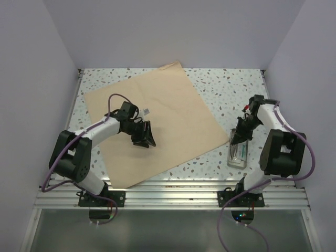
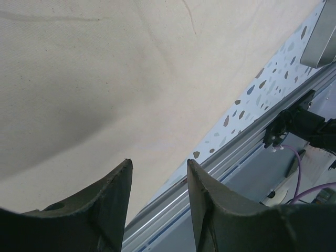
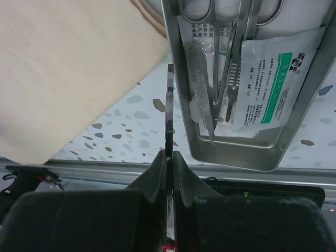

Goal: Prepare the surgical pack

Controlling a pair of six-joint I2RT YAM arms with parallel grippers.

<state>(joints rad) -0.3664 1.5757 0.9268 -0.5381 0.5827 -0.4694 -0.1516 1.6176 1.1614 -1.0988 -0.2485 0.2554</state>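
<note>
The surgical pack's tan wrapping sheet [image 1: 157,115] lies spread flat as a wide square on the speckled table. It fills most of the left wrist view [image 2: 105,79] and shows at the upper left of the right wrist view [image 3: 68,68]. My left gripper [image 1: 147,140] hangs over the sheet's near-left part, open, with nothing between its fingers [image 2: 157,163]. At the sheet's right, my right gripper [image 1: 240,137] is shut on a thin steel instrument [image 3: 168,105], seen edge-on. It sits just left of the metal tray [image 3: 236,155].
The tray [image 1: 239,156] stands at the near right and holds steel scissors and forceps [image 3: 220,63] and a white packet with green print [image 3: 268,79]. An aluminium rail [image 1: 173,191] runs along the table's near edge. White walls close in the left, back and right.
</note>
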